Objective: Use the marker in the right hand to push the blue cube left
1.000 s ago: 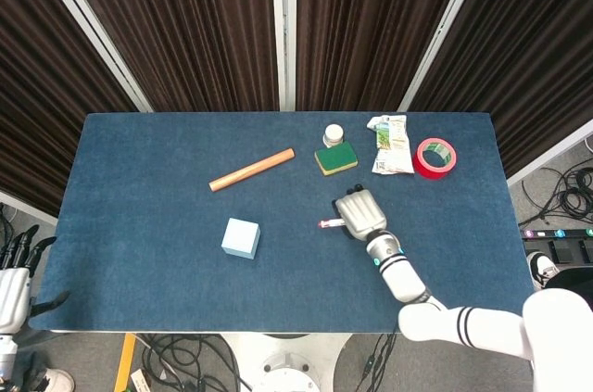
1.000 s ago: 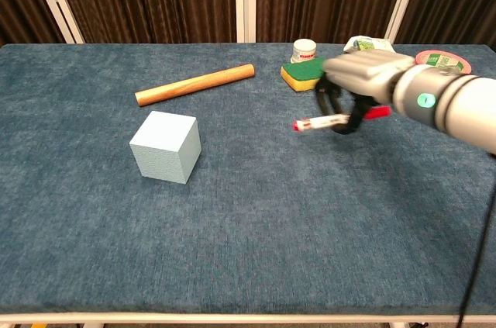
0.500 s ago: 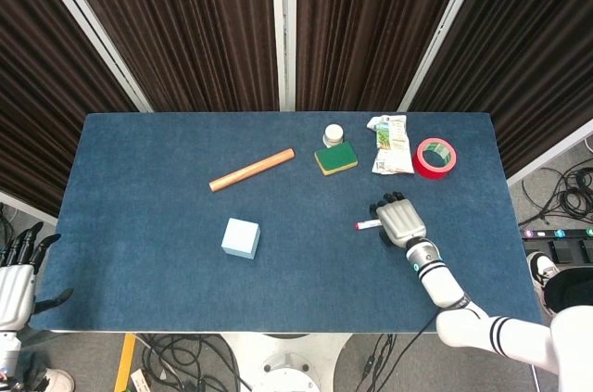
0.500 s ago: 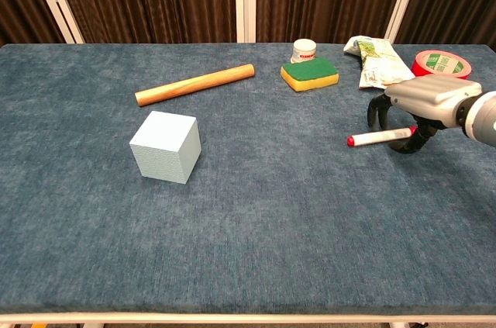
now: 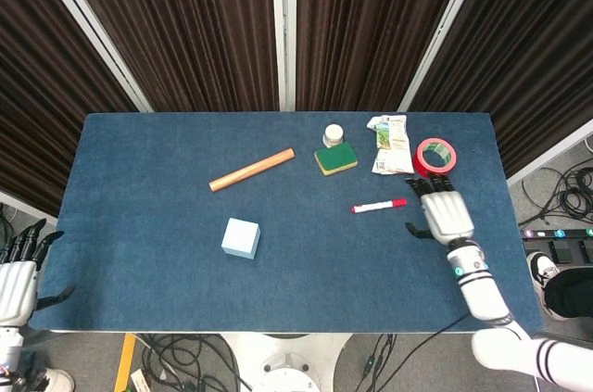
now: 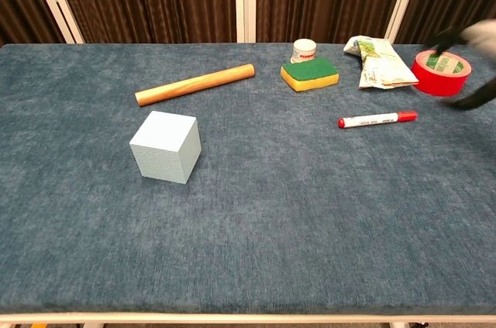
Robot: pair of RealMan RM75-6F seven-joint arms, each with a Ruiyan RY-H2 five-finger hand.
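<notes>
The pale blue cube (image 5: pixel 241 238) (image 6: pixel 166 146) sits on the blue table left of centre. The white marker with a red cap (image 5: pixel 378 207) (image 6: pixel 377 119) lies loose on the cloth, well to the right of the cube. My right hand (image 5: pixel 447 214) hovers open just right of the marker, fingers spread, holding nothing; in the chest view only its blurred fingers (image 6: pixel 473 64) show at the right edge. My left hand (image 5: pixel 18 273) hangs open off the table's left edge, fingers apart.
A wooden dowel (image 5: pixel 251 170) lies behind the cube. At the back right stand a small white jar (image 5: pixel 333 135), a green-and-yellow sponge (image 5: pixel 335 158), a snack packet (image 5: pixel 392 143) and a red tape roll (image 5: pixel 435 157).
My right hand carried the marker to the right, away from the cube, then let go of it. The marker now lies on the table and the hand has pulled further right.
</notes>
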